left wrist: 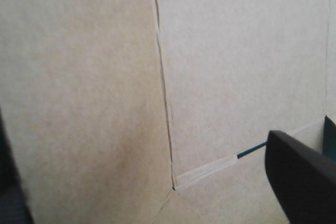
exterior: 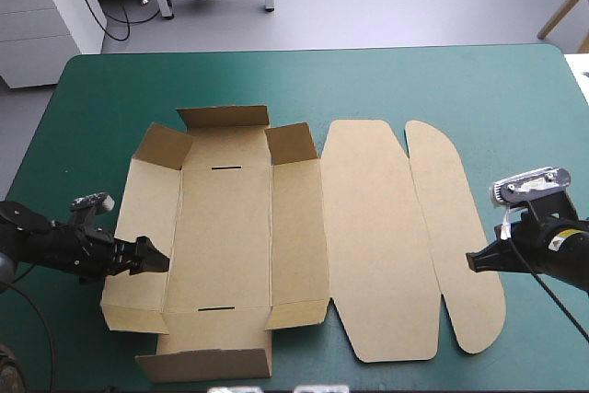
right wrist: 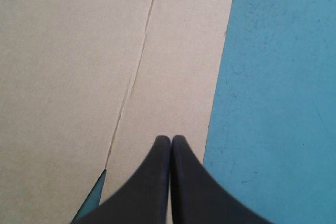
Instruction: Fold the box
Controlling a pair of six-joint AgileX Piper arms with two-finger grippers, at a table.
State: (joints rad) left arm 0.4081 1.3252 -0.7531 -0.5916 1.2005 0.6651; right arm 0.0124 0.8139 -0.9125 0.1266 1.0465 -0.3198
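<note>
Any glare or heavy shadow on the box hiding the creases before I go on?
High view: even light, no glare on the box, only soft shade inside the raised corner flaps. Left wrist view: a dim patch on the board beside the crease, but the crease shows plainly. Right wrist view: evenly lit, and the crease is plain ahead of the shut right gripper.

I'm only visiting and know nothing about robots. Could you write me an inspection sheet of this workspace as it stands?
Surface: teal-green cover, a few faint scuffs.
Job's things: brown box lies unfolded, lid panels flat toward the right, far corner flaps tilted up.
Clutter: nothing seen.
Grippers: left tool open, over the box's left panel; right tool shut, its tip at the box's right edge.
Cables: a white coil and a black cable by the cabinet behind the table, besides the robot's own.
Surroundings: nothing seen at the table.
</note>
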